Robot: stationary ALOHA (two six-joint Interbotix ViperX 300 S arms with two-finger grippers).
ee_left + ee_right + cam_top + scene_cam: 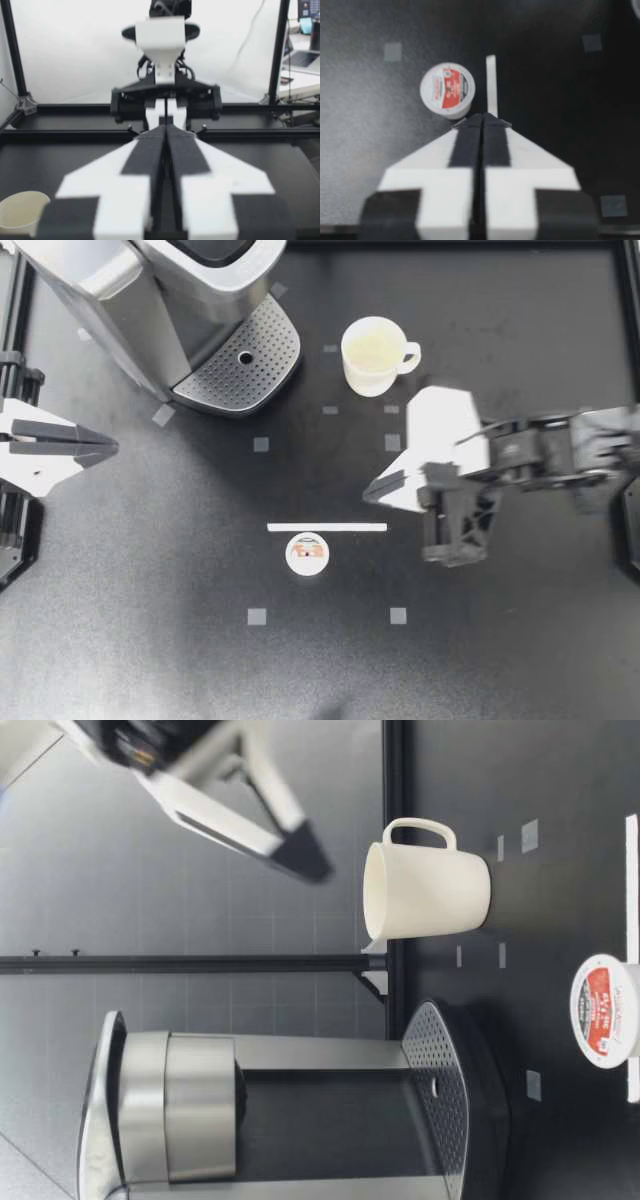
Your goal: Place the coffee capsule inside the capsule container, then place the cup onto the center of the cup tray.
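Black matte tabletop (150,640) fills the scene, dotted with small grey squares, and a white tape strip (327,527) at its middle serves as the landmark. The coffee capsule (308,554) stands just beside that strip, on the side away from the coffee machine (170,300), foil lid facing up. The cup (373,355) sits upright and well beyond the strip on the machine's side, near the perforated cup tray (240,365).

My right gripper (372,493) hangs above the table near the strip's end on my right arm's side, its fingers pressed together with nothing between them. In the right wrist view the capsule lies just ahead of the tips and off to one side, not in line with them. My left gripper (110,447) waits well apart from the strip, likewise closed and empty.

The capsule looks light, with thin plastic walls and a stiffer rim, so it will probably skid on the smooth table if nudged and dent if squeezed hard. Taking it across the side wall just under the rim seems safest, which calls for the fingers to part first and centre over it.
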